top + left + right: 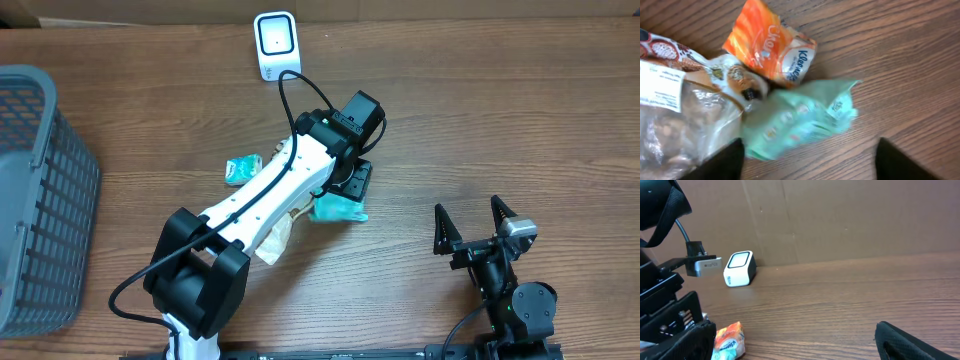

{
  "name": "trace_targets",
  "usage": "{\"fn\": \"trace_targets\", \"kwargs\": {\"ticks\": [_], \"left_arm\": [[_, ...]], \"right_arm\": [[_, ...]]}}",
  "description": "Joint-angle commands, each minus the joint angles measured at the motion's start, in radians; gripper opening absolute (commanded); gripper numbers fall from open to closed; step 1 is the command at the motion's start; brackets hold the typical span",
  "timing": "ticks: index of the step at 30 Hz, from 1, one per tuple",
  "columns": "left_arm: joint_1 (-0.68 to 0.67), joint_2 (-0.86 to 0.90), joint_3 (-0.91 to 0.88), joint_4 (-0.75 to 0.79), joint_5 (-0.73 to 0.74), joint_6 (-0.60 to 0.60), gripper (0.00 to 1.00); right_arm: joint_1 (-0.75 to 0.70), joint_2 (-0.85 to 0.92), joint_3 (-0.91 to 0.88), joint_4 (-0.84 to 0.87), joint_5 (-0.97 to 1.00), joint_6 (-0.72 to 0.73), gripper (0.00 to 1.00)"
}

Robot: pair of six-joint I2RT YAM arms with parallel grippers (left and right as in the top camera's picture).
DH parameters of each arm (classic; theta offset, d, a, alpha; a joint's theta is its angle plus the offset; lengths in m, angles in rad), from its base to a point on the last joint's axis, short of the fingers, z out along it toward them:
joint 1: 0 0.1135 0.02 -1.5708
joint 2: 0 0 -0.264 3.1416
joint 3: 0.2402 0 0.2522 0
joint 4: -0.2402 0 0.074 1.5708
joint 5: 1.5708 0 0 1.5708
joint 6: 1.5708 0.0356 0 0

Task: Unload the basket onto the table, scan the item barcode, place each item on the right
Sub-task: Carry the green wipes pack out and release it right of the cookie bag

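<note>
Wooden worktop (520, 110), cardboard wall (840, 220) behind. Left end effector (809, 162): jaws parted, nothing clamped. Teal packet (800, 120) falls blurred towards the wood just ahead of the gap, next to an orange tissue pack (771, 47) and a clear snack bag (675, 115). Right end effector (472, 222): jaws wide, empty, well apart from the pile. White scanner (275, 45) stands at the far edge; grey basket (40, 200) at left.
</note>
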Motion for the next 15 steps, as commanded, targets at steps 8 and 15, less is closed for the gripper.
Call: {"fn": "trace_targets", "kwargs": {"ticks": [8,15], "left_arm": [[0.071,-0.047,0.183,-0.135,-0.022,-0.006,0.71],[0.254,-0.146,0.438,-0.344,-0.035,-0.010,0.71]], "right_arm": [[-0.003,-0.007,-0.011,0.003,0.009,0.008,1.00],[-0.003,-0.007,-0.011,0.003,0.009,0.008,1.00]]}}
